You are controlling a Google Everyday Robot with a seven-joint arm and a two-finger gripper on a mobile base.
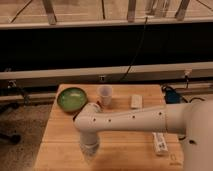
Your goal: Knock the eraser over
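Your gripper point(90, 149) hangs straight down from the bend of the white arm point(131, 120), low over the front part of the wooden bench point(57, 147). It shows only as a grey blur under the wrist, so you cannot tell whether the jaws are apart or together, or whether they touch the bench. The eraser point(98, 104) appears to be the small dark shape beyond the jaws, toward the back of the bench. It peeks out just above the arm's bend, right beside the base of the pale cup point(105, 94). The arm covers most of it, and you cannot tell whether it stands or lies. Back from the jaws and off to the view's left sits the green bowl point(71, 99), near the eraser but apart from it. Back and to the view's right, past the cup, lies the small white block point(135, 101). Level with the jaws and well off to the view's right, the long white bar point(159, 143) lies on the bench, partly under the arm. Nothing on the bench is in contact with the jaws as far as you can see.
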